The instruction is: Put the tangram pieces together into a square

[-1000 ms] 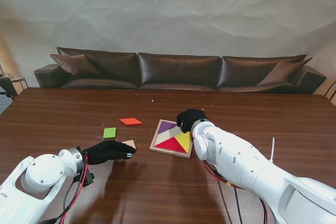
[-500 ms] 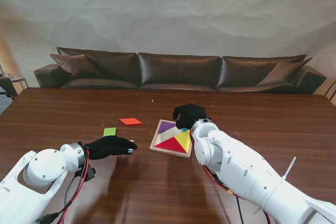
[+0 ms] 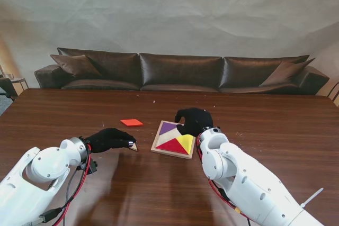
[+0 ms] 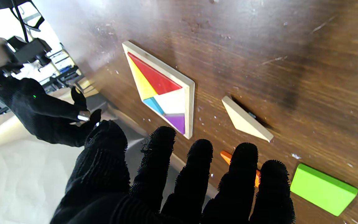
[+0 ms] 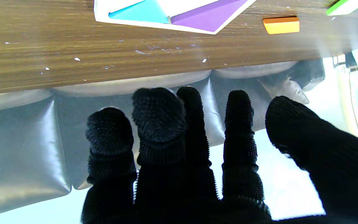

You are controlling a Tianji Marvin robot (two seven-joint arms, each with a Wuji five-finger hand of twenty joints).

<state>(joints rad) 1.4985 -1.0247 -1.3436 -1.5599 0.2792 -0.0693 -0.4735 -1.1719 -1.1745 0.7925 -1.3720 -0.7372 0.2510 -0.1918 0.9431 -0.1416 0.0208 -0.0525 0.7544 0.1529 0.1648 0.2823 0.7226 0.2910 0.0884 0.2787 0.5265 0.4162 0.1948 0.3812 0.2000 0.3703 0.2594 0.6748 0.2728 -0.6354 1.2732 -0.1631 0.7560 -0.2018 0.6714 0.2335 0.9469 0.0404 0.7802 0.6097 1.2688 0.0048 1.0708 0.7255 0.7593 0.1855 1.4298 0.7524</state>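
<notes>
The square pale wooden tangram tray point(image 3: 173, 139) lies flat on the dark brown wooden table point(image 3: 275, 125), near the middle. Seated in it are a purple triangle point(image 3: 168, 127), a red triangle point(image 3: 172, 146), a yellow triangle point(image 3: 185, 141) and, seen from the left wrist camera, a blue triangle point(image 4: 154, 105); a pale unfilled area remains between them.

Three pieces lie loose to the left of the tray. A plain wooden triangle point(image 4: 245, 119) sits just beside the tray. An orange flat piece point(image 3: 131, 123) lies farther from me. A green flat block point(image 4: 323, 189) is visible only in the wrist views; from the stand view the left hand covers it.

The black-gloved left hand point(image 3: 109, 138) hangs over the table beside the wooden triangle, fingers extended and slightly apart, holding nothing; contact with the triangle cannot be confirmed.

The black-gloved right hand point(image 3: 194, 119) is over the tray's far right corner, fingers point(image 5: 239, 124) parted and loosely curled, nothing held. It does not touch the tray.

A dark brown leather sofa point(image 3: 180, 72) stands beyond the table.
</notes>
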